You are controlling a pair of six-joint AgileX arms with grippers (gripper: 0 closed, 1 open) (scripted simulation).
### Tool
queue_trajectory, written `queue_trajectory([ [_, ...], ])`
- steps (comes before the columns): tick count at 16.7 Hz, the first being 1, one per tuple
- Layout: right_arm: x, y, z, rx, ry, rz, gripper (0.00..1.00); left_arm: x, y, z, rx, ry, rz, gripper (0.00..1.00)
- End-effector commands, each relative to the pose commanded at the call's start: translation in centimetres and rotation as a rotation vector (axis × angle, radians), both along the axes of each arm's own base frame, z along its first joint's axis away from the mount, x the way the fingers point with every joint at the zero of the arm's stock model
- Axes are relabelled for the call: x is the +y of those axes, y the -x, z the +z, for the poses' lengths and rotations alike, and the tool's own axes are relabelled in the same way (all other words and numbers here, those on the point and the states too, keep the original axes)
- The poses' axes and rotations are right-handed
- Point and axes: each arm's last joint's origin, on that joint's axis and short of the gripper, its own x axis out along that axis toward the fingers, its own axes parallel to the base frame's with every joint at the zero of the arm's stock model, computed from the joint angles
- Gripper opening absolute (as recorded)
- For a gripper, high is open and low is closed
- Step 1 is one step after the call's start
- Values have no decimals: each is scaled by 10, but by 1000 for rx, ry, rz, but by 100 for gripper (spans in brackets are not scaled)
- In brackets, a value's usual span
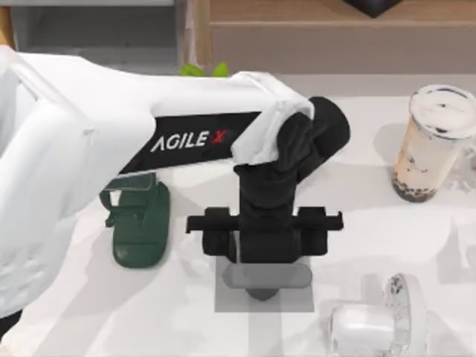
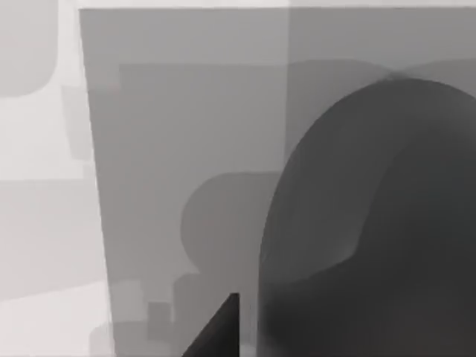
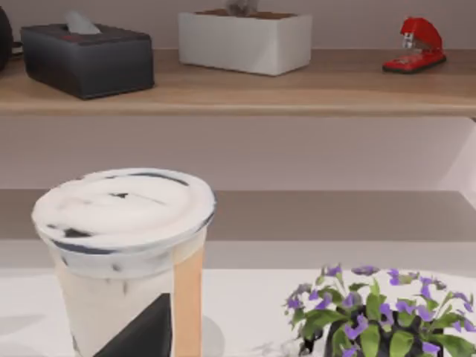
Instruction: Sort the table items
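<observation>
Mouse: the dark grey oval computer mouse [image 2: 372,223] lies on the small grey square pad [image 1: 227,301] near the front middle of the surface, its rear edge peeping out under the left claw [image 1: 262,279].
Left claw: poised directly over the mouse, low and close; whether its fingers are spread or clamped on the mouse, I cannot tell, since the black wrist body hides them from above.
Milk tea: the clear plastic cup of beige milk tea with black pearls [image 1: 430,141] stands upright at the far right of the surface, well apart from the pad.
Right claw: black, out of the top view; its finger state cannot be told.
Step in hand: probably setting the mouse on the pad or taking it from there. Done well, the claw stays square over the mouse's long axis and moves straight up and down, so the mouse does not skid off the pad.
Nearby: a dark green phone stand [image 1: 141,227] sits left of the pad.
Surface: the large plain white tabletop [image 1: 186,320].
Room: a wooden shelf [image 3: 297,89] behind carries a dark tissue box [image 3: 88,58], a white planter [image 3: 245,39] and a red stapler [image 3: 416,44]; a purple-flowered plant [image 3: 372,316] stands beside the cup.
</observation>
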Motion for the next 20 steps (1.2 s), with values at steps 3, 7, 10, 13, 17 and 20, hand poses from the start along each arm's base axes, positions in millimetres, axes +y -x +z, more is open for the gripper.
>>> queue_trajectory([
  [3, 0, 0, 0, 0, 0, 0, 100, 0, 0, 0, 0, 0, 0, 100],
  [7, 0, 0, 0, 0, 0, 0, 100, 0, 0, 0, 0, 0, 0, 100],
  [10, 0, 0, 0, 0, 0, 0, 100, 1, -1, 0, 0, 0, 2, 100],
  [13, 0, 0, 0, 0, 0, 0, 100, 5, -3, 13, -11, 23, 37, 100],
  [17, 0, 0, 0, 0, 0, 0, 100, 39, -14, 72, -57, 138, 251, 100],
  [20, 0, 0, 0, 0, 0, 0, 100, 89, -23, 121, -98, 242, 523, 100],
])
